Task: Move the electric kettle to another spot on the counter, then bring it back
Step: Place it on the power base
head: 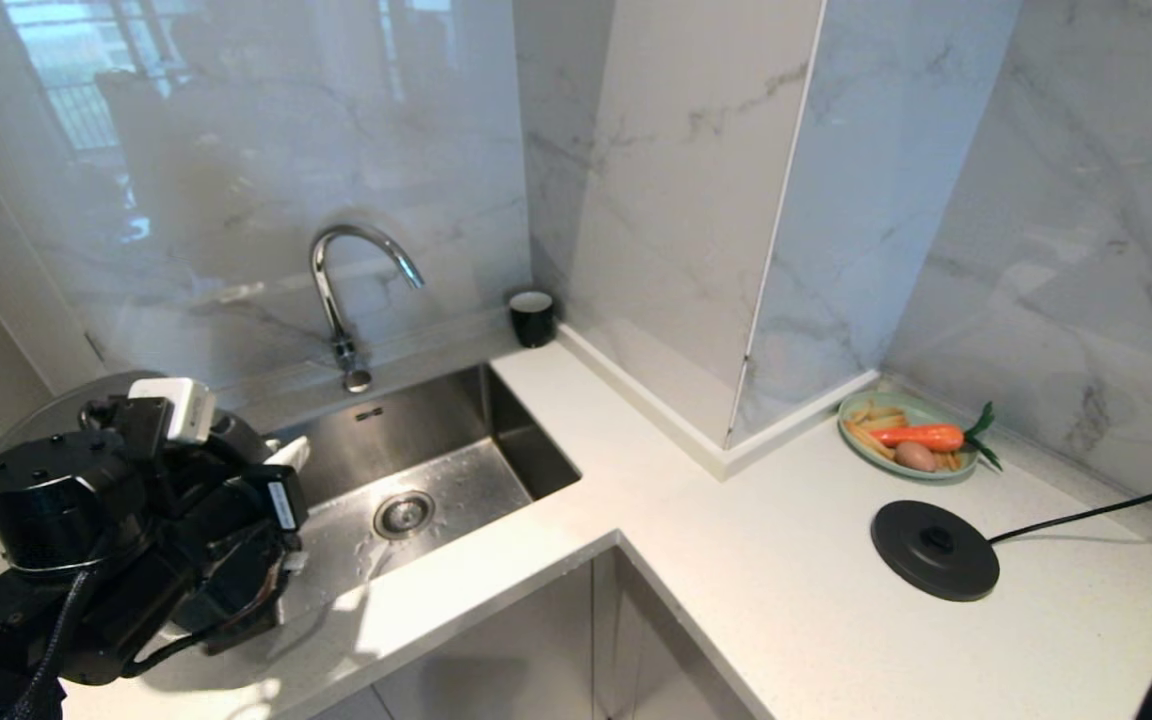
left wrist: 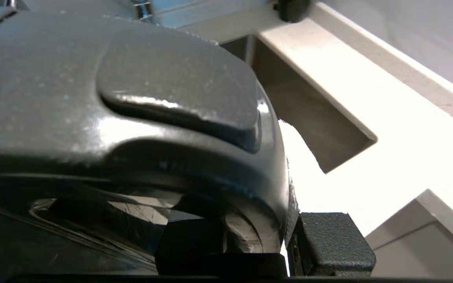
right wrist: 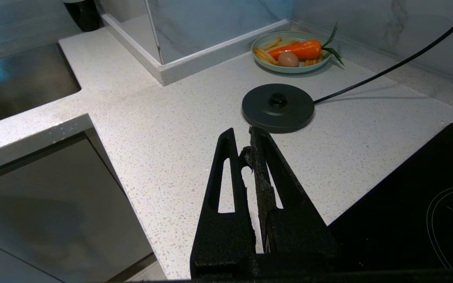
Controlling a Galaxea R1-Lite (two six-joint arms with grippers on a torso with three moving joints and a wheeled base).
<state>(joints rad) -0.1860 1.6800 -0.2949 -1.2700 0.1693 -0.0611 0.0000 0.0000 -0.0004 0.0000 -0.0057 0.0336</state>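
Head view: left pincer (head: 266, 530) grips electric kettle (head: 36, 500) beside sink (head: 456, 440).

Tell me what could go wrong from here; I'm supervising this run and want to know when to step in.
1. The left gripper clamps the electric kettle by its handle, close to the sink; a slip could tip it in.
2. The way to the round base crosses the counter past the jutting wall pillar, which the kettle might clip.
3. The plate of vegetables just behind the base could get nudged.
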